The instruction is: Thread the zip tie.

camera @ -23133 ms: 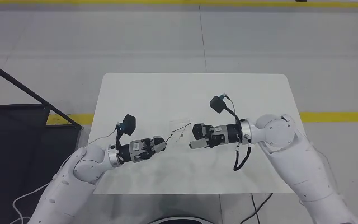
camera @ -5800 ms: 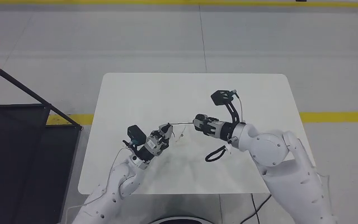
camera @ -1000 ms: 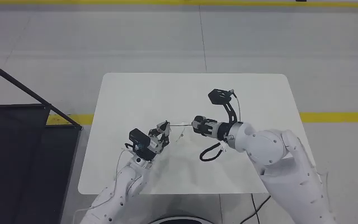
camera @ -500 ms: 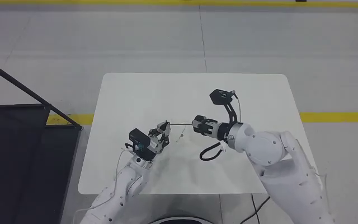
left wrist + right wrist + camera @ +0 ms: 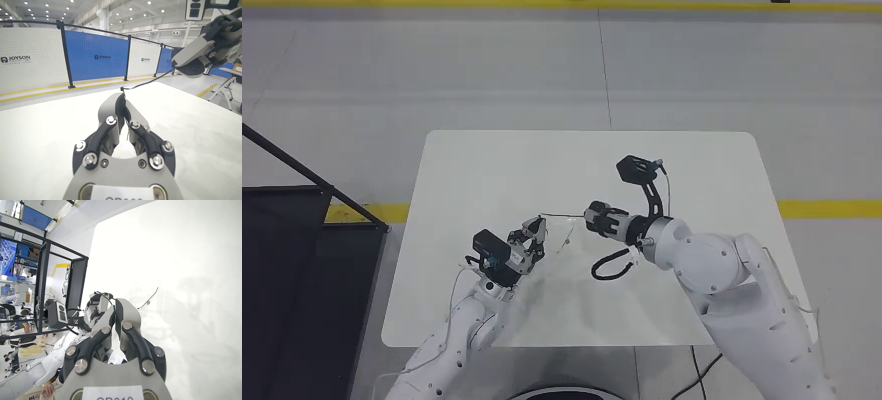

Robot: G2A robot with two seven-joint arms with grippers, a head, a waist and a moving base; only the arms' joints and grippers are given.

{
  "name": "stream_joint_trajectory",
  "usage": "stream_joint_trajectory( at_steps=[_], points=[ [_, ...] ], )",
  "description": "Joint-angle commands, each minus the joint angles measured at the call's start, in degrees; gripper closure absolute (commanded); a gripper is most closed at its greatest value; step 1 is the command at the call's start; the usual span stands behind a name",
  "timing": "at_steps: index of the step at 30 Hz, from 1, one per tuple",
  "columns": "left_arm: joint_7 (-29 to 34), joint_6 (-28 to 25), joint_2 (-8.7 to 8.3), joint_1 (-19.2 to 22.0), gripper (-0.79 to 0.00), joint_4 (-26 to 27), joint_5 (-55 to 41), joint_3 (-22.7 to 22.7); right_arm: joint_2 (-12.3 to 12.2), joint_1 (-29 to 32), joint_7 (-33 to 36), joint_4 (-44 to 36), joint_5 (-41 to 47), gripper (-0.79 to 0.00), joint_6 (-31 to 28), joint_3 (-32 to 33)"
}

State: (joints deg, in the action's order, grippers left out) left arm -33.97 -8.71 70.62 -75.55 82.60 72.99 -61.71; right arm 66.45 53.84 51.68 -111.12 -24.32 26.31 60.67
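Left hand point(image 5: 122, 103) tight around zip tie point(image 5: 122, 88)

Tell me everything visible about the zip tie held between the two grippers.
The zip tie is a thin black plastic-looking strap with a small square head. The left gripper is shut on it just below the head, a short end hanging out beneath the fingers. From the head the strap arcs across, above the white table, into the shut right gripper. Whether it passes through the head is unclear.
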Motion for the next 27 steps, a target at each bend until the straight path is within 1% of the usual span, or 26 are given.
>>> stream_joint_trajectory(
  at_steps=[1, 14, 27],
  points=[
    [0.0, 0.0, 0.0, 0.0, 0.0, 0.0, 0.0, 0.0, 0.0, 0.2, -0.1, -0.1, 0.2, 0.0, -0.1, 0.2],
    [0.0, 0.0, 0.0, 0.0, 0.0, 0.0, 0.0, 0.0, -0.1, 0.4, 1.4, -0.3, -0.4, 0.0, -0.4, 0.5],
    [0.0, 0.0, 0.0, 0.0, 0.0, 0.0, 0.0, 0.0, 0.0, 0.4, 1.3, -0.4, -0.3, 0.0, -0.6, 0.5]
  ],
)
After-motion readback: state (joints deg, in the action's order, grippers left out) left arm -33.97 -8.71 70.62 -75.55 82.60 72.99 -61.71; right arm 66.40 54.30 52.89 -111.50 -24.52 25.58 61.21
